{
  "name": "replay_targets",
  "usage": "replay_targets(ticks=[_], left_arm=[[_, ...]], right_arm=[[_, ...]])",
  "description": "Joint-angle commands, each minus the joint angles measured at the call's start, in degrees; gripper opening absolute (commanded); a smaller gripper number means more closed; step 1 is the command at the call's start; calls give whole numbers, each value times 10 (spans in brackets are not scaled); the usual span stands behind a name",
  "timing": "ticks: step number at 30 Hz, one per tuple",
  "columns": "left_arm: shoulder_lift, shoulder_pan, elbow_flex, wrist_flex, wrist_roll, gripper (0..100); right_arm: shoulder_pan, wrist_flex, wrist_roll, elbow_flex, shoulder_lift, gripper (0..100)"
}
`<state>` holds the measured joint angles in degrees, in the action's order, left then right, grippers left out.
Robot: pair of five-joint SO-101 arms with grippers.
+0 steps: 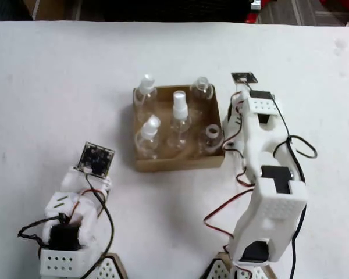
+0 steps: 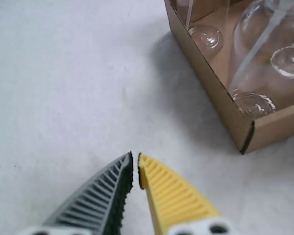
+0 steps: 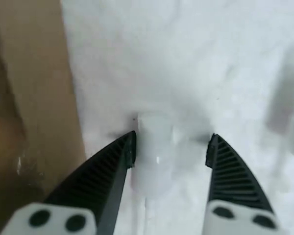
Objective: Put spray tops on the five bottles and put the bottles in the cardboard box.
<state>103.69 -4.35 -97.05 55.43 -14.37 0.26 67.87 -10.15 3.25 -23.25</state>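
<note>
Fingers of the right gripper are spread wide and straddle a white spray top lying on the table. One black finger sits right against the top's side and the other stands clear of it, so nothing is grasped. The cardboard box shows its brown wall just beside that gripper. The left gripper is clenched on nothing, its grey and yellow tips all but touching (only a hairline between them). It hangs over bare table near a corner of the box. From above, the left arm sits folded back at the near edge, while the right arm stretches along the box's side. In the box stand five clear bottles: three wear white spray tops and two have open necks, both on the side toward the right arm. White cloth covers the table, and beyond its far edge runs a strip of floor.
</note>
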Motion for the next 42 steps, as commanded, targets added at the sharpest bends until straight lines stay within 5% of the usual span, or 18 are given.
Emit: replay_targets(ticks=[1, 14, 20, 35, 42], left_arm=[[7, 7, 1, 2, -5, 24], [7, 7, 1, 2, -5, 24], [7, 7, 1, 2, -5, 24], [7, 7, 1, 2, -4, 24], [7, 7, 1, 2, -4, 24]], right_arm=[[22, -8, 5, -6, 5, 191], [36, -4, 1, -4, 27, 19], [36, -4, 0, -4, 73, 15], [12, 80, 1, 0, 463, 15], [-1, 15, 5, 53, 600, 15]])
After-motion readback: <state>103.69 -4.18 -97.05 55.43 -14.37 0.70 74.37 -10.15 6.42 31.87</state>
